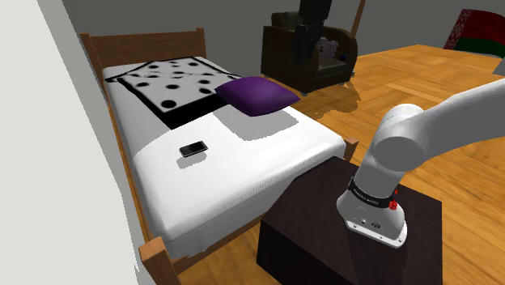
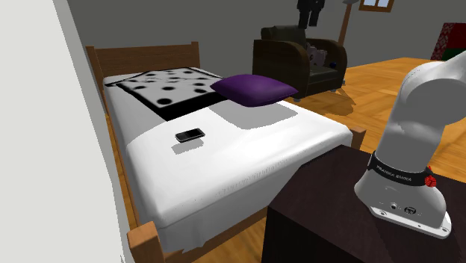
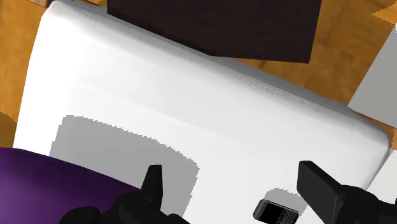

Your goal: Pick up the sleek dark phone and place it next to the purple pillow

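The phone (image 1: 193,148) is showing glossy black with a pale rim. The bed (image 1: 243,174) under it is wearing plain white. At the phone's two o'clock in the shoulder view, the pillow (image 1: 257,95) is showing deep purple. The spotted cover (image 1: 166,85) is showing black dots on white, and the floor (image 1: 437,89) is showing honey-orange planks.

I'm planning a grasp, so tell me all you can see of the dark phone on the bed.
The small, flat black rectangular phone with rounded corners lies face up on the white bed cover. The wrist view shows a dark screen beside what looks like a keypad. It lies apart from the purple pillow, with a shadow beside it. Only the bed cover touches it; the open black gripper is clear of it.
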